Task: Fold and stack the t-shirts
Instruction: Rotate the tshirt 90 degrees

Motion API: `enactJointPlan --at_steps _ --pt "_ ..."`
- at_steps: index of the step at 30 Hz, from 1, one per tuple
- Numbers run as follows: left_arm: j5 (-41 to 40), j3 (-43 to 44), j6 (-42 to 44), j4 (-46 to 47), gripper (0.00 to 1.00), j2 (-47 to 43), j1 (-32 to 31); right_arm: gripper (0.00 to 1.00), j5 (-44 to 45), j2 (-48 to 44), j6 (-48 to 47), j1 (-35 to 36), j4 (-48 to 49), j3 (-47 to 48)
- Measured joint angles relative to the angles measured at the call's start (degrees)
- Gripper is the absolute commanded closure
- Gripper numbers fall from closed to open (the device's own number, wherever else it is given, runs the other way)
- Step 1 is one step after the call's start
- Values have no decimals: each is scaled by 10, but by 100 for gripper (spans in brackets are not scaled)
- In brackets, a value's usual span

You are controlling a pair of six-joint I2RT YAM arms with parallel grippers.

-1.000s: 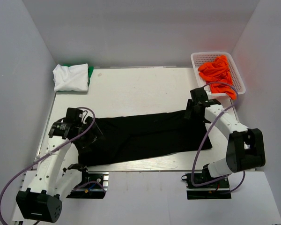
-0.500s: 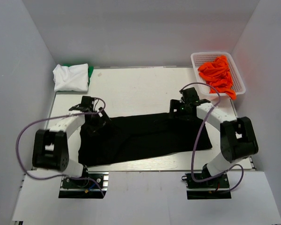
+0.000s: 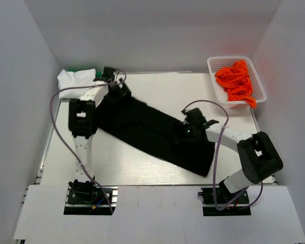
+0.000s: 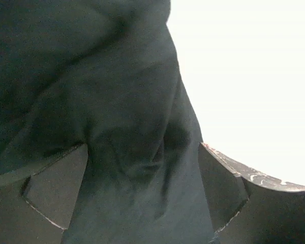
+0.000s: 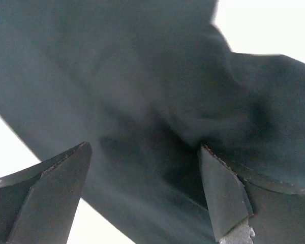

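Observation:
The large black t-shirt [image 3: 152, 129] lies in a diagonal band on the table, from the far left down to the near right. No white label shows on it. My left gripper [image 3: 117, 90] is at its far left end. In the left wrist view [image 4: 142, 198] the jaws stand apart with wrinkled black cloth [image 4: 117, 101] between them. My right gripper [image 3: 189, 131] is over the shirt's near right part. Its jaws [image 5: 142, 193] also stand apart over black cloth [image 5: 142, 76]. The white t-shirt [image 3: 73, 79] lies folded at the far left corner on a green one [image 3: 85, 70]. Orange t-shirts [image 3: 235, 79] fill a basket.
A white plastic basket [image 3: 212, 62] stands at the far right corner. Grey walls close in the table on three sides. The bare table top [image 3: 157, 91] shows behind the black shirt and to its near left [image 3: 112, 162].
The black shirt has swung from lying across the table to a diagonal. My left arm has reached far back and slightly to the right with its end. My right gripper has moved left and nearer.

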Motion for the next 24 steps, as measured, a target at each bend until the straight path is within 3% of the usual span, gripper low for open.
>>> enactJointPlan --at_steps 4,5,8,13,24 --pt "82 339 -7 64 0 224 -20 10 -65 -23 7 171 -61 -5" --pt "107 388 -15 103 0 266 -28 10 -80 -19 6 221 -90 10" --pt "143 386 -36 235 0 296 -56 10 -121 -22 7 317 -146 45" --pt "139 382 -50 331 0 317 -103 10 -129 -107 19 318 -178 50" --pt "63 389 -79 360 0 326 -122 10 -97 -178 64 313 -199 50"
